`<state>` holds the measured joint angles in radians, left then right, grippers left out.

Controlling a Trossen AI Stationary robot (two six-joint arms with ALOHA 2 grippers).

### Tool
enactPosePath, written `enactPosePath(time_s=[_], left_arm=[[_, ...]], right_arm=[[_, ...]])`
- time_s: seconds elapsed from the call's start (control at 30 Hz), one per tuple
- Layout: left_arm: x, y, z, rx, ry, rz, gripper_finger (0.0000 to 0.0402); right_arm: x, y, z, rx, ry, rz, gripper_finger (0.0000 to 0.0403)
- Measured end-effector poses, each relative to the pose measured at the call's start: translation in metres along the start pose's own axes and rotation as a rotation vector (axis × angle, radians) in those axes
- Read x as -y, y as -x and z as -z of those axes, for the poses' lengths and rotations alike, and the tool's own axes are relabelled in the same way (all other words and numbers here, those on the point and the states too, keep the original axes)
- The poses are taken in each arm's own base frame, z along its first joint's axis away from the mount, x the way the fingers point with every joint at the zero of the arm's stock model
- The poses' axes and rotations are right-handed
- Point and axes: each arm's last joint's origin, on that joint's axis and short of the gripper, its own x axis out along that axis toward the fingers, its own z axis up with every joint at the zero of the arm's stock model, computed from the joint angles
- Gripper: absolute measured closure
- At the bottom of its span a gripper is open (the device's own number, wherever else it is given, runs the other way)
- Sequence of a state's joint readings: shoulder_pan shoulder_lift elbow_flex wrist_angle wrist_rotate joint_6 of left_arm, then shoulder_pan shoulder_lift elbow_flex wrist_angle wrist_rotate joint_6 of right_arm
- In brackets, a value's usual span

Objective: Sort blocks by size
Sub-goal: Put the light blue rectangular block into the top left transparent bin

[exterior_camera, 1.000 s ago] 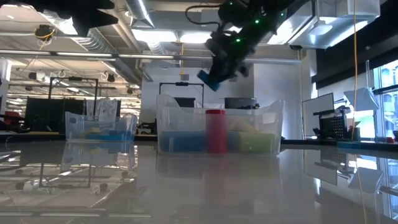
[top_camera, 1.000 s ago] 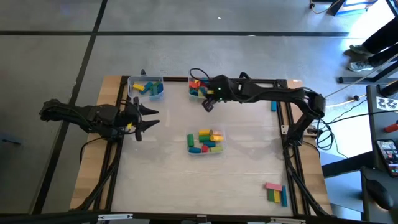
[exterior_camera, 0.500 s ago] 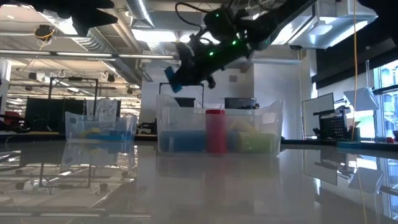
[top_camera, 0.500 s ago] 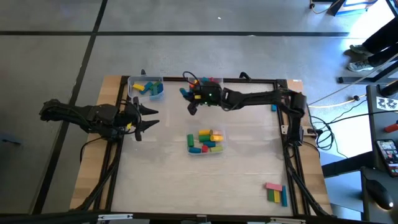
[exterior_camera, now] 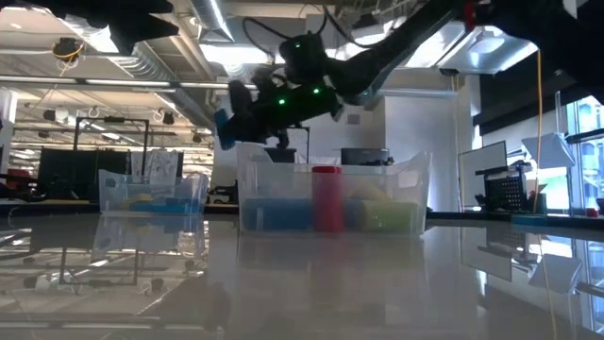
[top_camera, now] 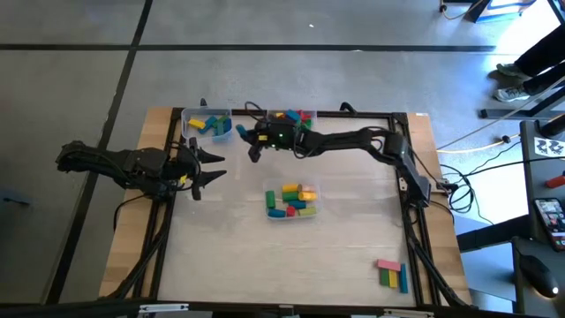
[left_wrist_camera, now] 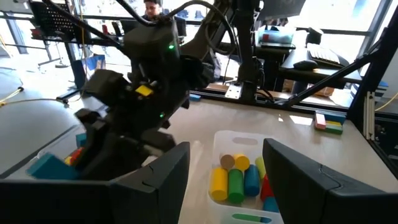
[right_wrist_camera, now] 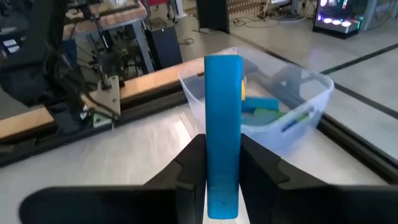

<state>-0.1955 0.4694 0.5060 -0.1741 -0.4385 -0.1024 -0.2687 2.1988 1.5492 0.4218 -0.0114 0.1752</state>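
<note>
Seen from above: right gripper [top_camera: 251, 148] stretched across the far edge of the pale glossy table [top_camera: 344, 256], between two clear plastic tubs, a far-left tub [top_camera: 208, 124] holding blue, yellow and green blocks and a far-centre tub [top_camera: 294, 117] with red, green and blue ones. Held piece barely visible there.

Plain only in the right wrist view: a long, smooth blue rectangular block [right_wrist_camera: 222, 134] pinched upright between two dark fingers [right_wrist_camera: 188, 163], closed narrowly on its lower part, with the far-left tub just beyond it. From table height, the same blue block a small tilted shape [exterior_camera: 224, 127] in the air above the tubs' rims, gripper dark against bright ceiling lights.

Left gripper [top_camera: 214, 167] at the table's left edge, jaws spread wide, nothing between them. Past its fingers [left_wrist_camera: 163, 178] in the left wrist view: a third clear tub [left_wrist_camera: 244, 180] at mid-table, packed with rounded yellow, green and blue pieces.

Clearest from above: four loose blocks, pink, green, yellow, blue [top_camera: 392, 274], side by side at the near right corner.
</note>
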Motion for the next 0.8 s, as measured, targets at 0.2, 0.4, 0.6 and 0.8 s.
enactPosePath(time_s=[0.2,0.4,0.6,0.8], left_arm=[[0.0,0.0,0.0,-0.001,0.0,0.0,0.0203],[0.0,0.0,0.0,-0.001,0.001,0.0,0.0203],[0.0,0.0,0.0,-0.001,0.001,0.0,0.0203],[0.0,0.0,0.0,-0.001,0.001,-0.001,0.0203]], right_arm=[[0.001,-0.026,-0.004,0.043,0.001,-0.006,0.0327],[0.004,-0.052,-0.007,0.097,0.02,-0.009,0.0326],[0.01,-0.077,-0.003,0.136,0.024,0.0,0.0326],[0.019,-0.096,0.001,0.185,0.021,0.035,0.0326]])
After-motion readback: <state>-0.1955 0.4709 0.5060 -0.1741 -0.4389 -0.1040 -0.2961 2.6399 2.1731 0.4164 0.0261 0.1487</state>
